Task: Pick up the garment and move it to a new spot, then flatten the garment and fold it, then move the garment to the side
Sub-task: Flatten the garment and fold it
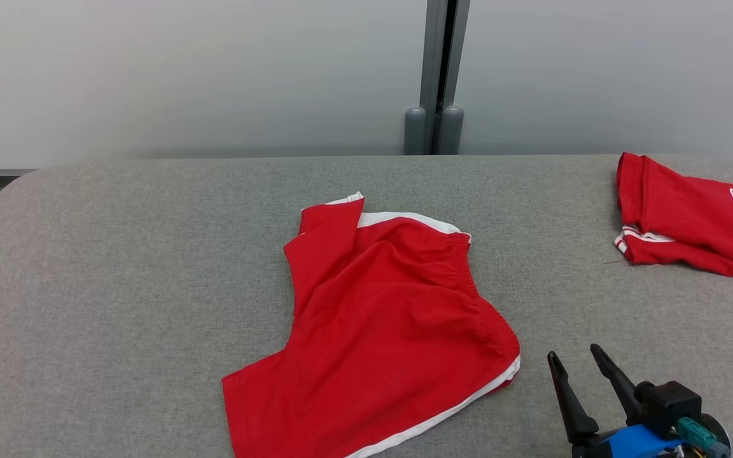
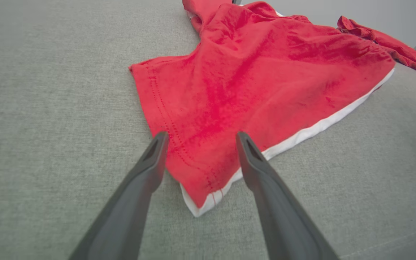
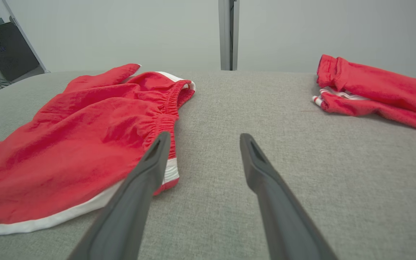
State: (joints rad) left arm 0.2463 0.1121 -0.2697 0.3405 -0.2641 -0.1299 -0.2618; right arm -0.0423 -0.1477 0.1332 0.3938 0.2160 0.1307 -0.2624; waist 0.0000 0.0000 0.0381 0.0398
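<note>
Shorts [image 1: 379,318] and jersey [image 1: 684,222] partly cropped

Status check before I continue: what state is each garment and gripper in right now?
red shorts: rumpled, one leg flipped over, lying loose on the table
red jersey: folded, at the table's far right
left gripper: jaws open, over a corner of the shorts, holding nothing
right gripper: jaws open, beside the shorts, holding nothing
</note>
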